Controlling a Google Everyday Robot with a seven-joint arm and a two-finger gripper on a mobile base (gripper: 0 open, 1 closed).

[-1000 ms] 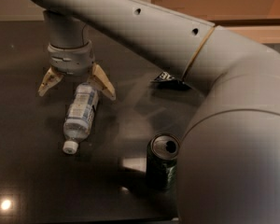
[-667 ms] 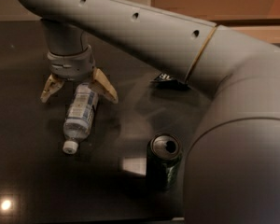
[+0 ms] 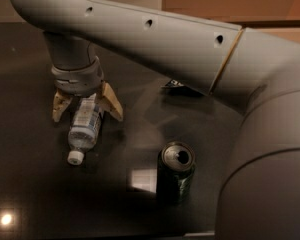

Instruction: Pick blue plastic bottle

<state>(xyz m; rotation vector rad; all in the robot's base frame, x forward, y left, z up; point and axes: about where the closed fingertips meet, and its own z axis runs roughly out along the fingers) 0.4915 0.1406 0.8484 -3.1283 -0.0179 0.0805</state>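
1. Plainly, we see the gripper (image 3: 87,116) low over the dark table (image 3: 30,59), hanging from the thick grey arm (image 3: 165,39) that sweeps across the top of the view.
2. Its two tan fingers (image 3: 112,103) are spread wide, one on each side of the blue plastic bottle (image 3: 85,129), and they clasp nothing.
3. We cannot tell whether either finger touches the bottle's side.
4. That bottle lies on its side on the table, with its white cap (image 3: 75,157) pointing toward the near edge and its far end under the gripper's wrist.
5. We find a green can (image 3: 176,173) standing upright well apart from the bottle, nearer the arm's big joint, with its opened top facing up.
6. A dark snack bag (image 3: 176,85) lies farther back, partly hidden behind the arm.
7. We also note a small bright reflection (image 3: 6,219) on the table near the front corner.
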